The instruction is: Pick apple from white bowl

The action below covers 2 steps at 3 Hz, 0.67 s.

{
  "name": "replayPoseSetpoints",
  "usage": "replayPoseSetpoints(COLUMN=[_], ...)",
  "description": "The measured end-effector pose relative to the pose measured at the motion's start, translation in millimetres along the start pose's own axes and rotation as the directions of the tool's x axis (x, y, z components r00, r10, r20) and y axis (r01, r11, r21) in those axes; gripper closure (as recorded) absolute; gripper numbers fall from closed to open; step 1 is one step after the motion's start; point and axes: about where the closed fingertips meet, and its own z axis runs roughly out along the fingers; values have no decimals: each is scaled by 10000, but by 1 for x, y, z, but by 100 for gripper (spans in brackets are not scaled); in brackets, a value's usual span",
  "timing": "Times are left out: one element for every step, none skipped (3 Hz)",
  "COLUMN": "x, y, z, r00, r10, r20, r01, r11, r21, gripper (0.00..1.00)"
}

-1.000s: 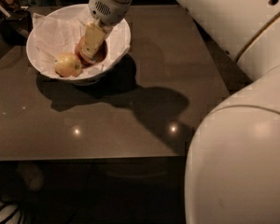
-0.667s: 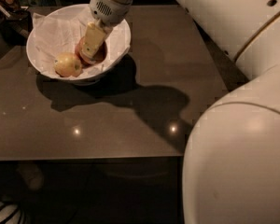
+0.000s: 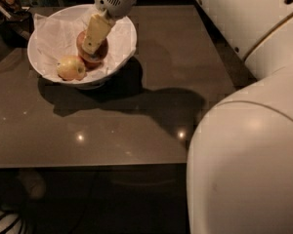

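Claw in the bowl
Claw (image 3: 91,48) rests against red apple (image 3: 102,53) inside white bowl (image 3: 131,35); its grip cannot be told.

Gripper (image 3: 90,45) is down inside white bowl (image 3: 130,37), over red apple (image 3: 101,57). Yellow apple (image 3: 71,68) sits just beside, view-left. Crumpled paper (image 3: 53,33) lines the walls. Open room in bowl only at far/left part. Table (image 3: 112,130) free in front & to the right of bowl. Robot's arm (image 3: 244,169) blocks right side. Clutter (image 3: 7,4) at far-left corner.
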Motion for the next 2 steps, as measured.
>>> replayPoseSetpoints(x=[-14,-27], y=[11,22], z=[-12,-19], r00=[9986,9945], r10=[-513,-1026], r20=[146,229], r01=[518,1039], r11=[9980,9926], r21=[-359,-626], gripper=[100,100])
